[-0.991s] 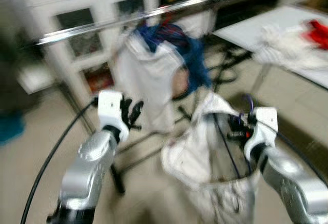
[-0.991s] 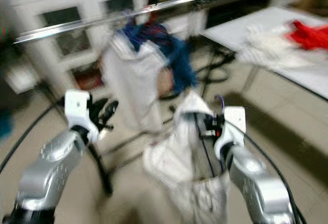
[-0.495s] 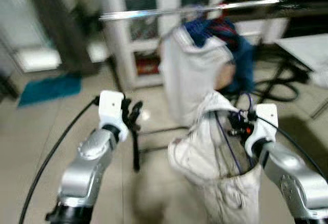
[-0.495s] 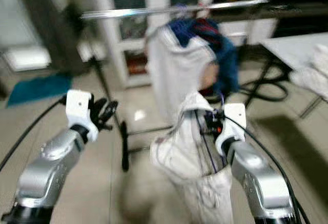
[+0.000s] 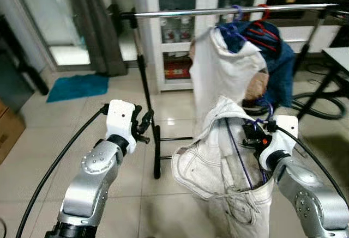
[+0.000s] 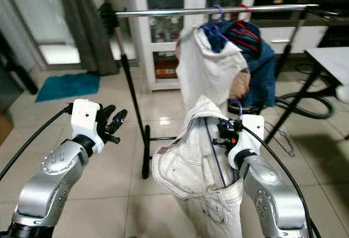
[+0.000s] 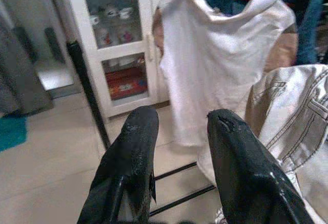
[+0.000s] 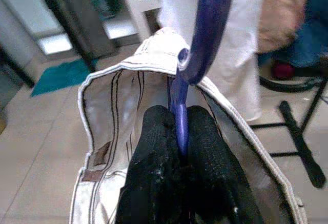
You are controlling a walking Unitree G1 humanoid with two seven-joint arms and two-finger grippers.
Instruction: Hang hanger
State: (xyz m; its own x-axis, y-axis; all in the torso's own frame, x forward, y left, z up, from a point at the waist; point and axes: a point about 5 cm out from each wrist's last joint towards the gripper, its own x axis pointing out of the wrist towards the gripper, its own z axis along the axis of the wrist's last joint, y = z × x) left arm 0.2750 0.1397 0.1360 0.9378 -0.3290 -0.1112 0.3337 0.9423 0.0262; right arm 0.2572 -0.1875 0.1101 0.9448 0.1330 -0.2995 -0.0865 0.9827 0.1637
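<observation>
Now the purple hanger sits pinched between the two black fingers of the right claw, carrying a cream jacket that droops below the claw, in front of the clothes rail. On that rail hang a white garment and a blue one. To the left, the left claw is raised with its fingers apart, gripping nothing, near the rack's upright post. Behind stands a white cabinet.

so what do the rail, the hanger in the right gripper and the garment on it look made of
Rail: polished metal, judging by its bright mirror-like sheen. Hanger: glossy purple, probably plastic or coated wire. Garment: off-white woven cloth, likely denim or canvas, with dark contrast stitching along the seams.
</observation>
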